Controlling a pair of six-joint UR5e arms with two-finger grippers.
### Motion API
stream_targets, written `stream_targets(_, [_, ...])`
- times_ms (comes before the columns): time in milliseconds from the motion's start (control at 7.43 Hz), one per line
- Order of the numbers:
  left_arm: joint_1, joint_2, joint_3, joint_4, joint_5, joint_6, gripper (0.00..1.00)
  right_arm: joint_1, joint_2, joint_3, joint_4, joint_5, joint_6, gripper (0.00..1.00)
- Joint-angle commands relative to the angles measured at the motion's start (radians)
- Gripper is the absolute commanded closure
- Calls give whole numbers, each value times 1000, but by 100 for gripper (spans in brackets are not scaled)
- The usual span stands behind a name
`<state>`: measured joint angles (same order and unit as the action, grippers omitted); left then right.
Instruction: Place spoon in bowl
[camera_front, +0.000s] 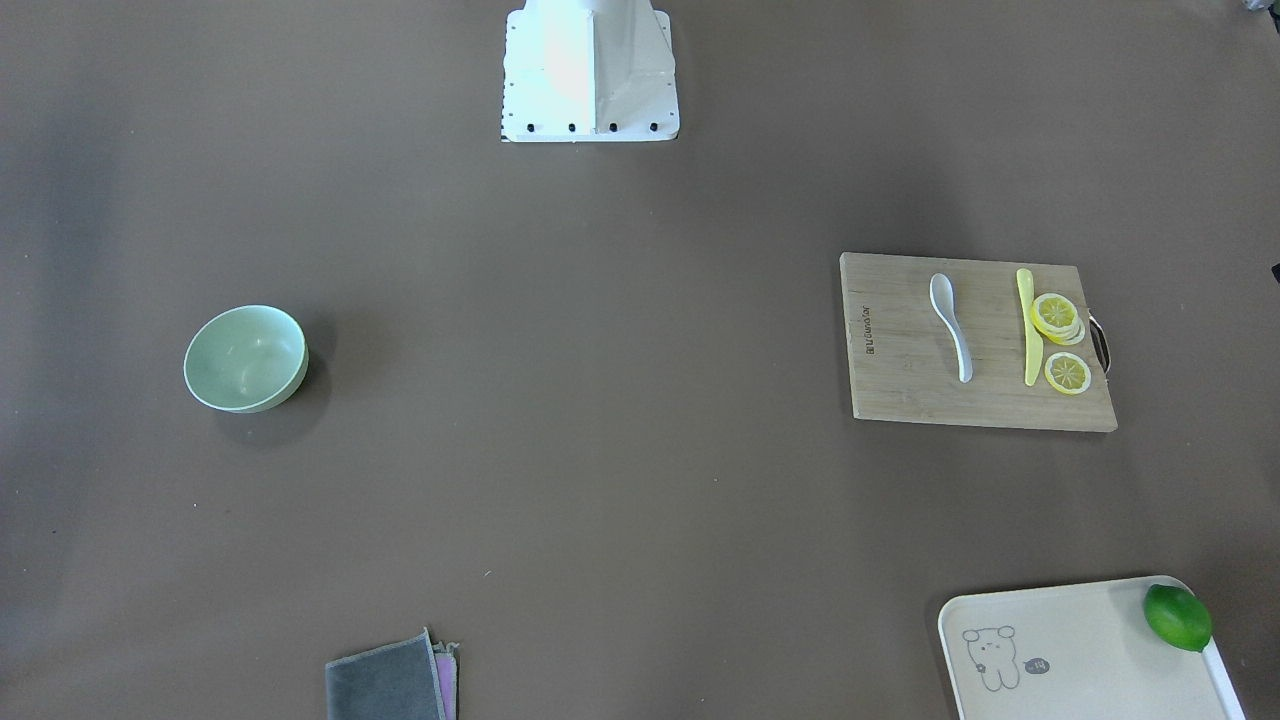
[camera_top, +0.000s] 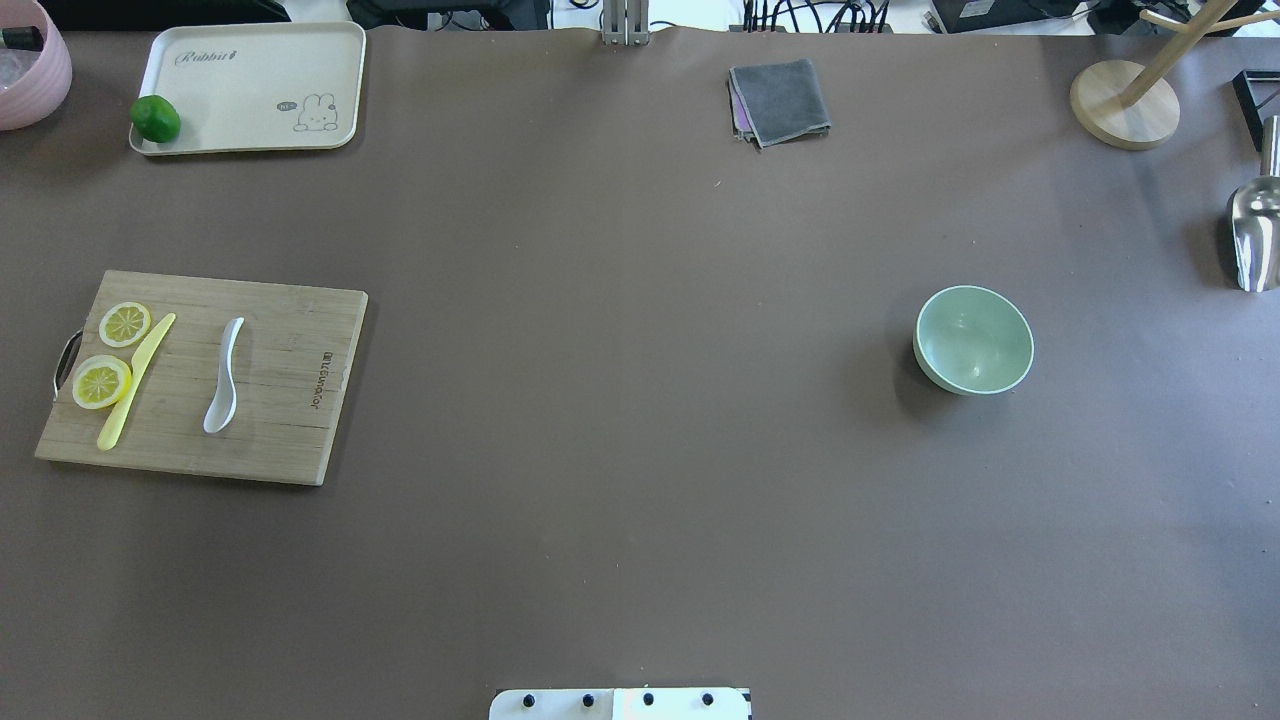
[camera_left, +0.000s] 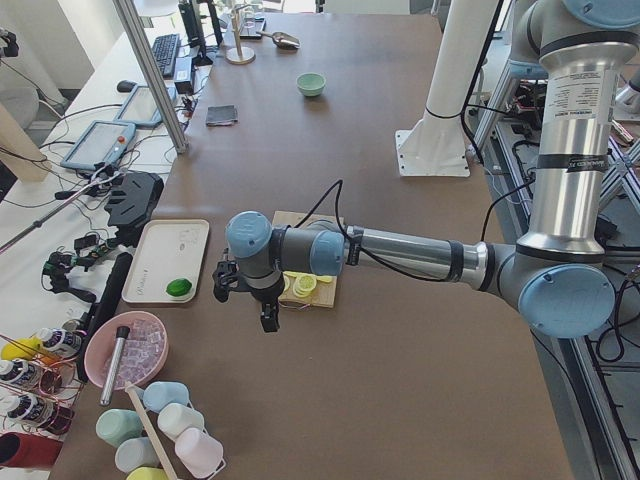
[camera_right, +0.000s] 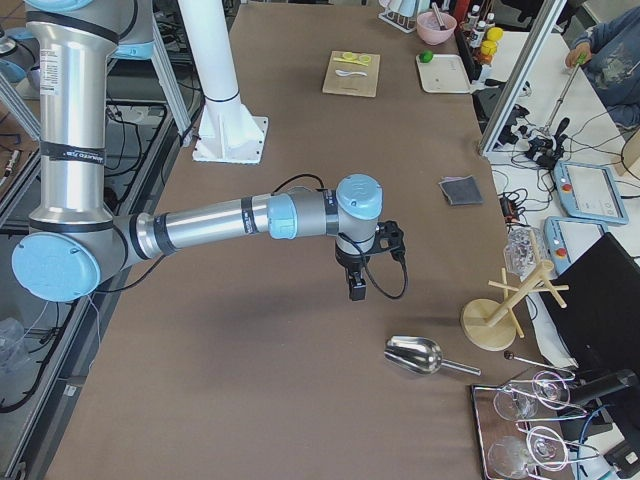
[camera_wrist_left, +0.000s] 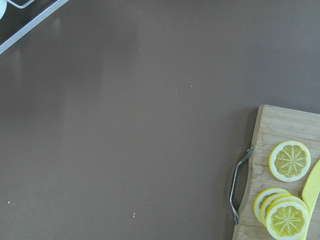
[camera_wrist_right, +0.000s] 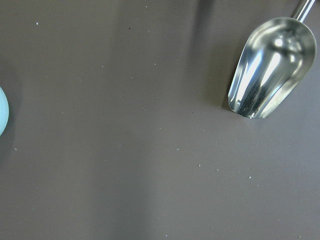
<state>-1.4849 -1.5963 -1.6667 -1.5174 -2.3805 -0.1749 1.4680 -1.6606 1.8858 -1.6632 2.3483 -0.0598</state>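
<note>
The white spoon (camera_front: 950, 325) lies on a wooden cutting board (camera_front: 900, 385), scoop toward the robot; it also shows in the overhead view (camera_top: 224, 380). The mint-green bowl (camera_front: 245, 358) stands empty on the table's other half (camera_top: 973, 340). My left gripper (camera_left: 268, 320) hangs above the table just off the board's handle end, seen only in the exterior left view. My right gripper (camera_right: 357, 292) hangs above the table between the bowl and a metal scoop, seen only in the exterior right view. I cannot tell whether either is open or shut.
A yellow knife (camera_top: 135, 380) and lemon slices (camera_top: 102, 381) share the board. A cream tray (camera_top: 250, 85) holds a lime (camera_top: 155, 118). A grey cloth (camera_top: 780, 100), a wooden stand (camera_top: 1125, 105) and the metal scoop (camera_wrist_right: 272, 67) lie at the far side.
</note>
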Motion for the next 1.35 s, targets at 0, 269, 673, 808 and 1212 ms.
stream_targets(0, [0,10,-1,-13,9,0,2,0,-7,2,0,0,0,0])
stream_targets(269, [0,13,-10,-23,9,0,2,0,-8,1,0,0,0,0])
stream_targets(673, [2,13,-5,-23,9,0,2,0,-11,4,0,11,0,0])
stream_targets(808, [3,10,-7,-23,9,-1,2,0,-13,7,0,20,0,0])
stream_targets(1212, [8,-34,-10,-23,11,-3,2,0,-11,7,0,20,0,0])
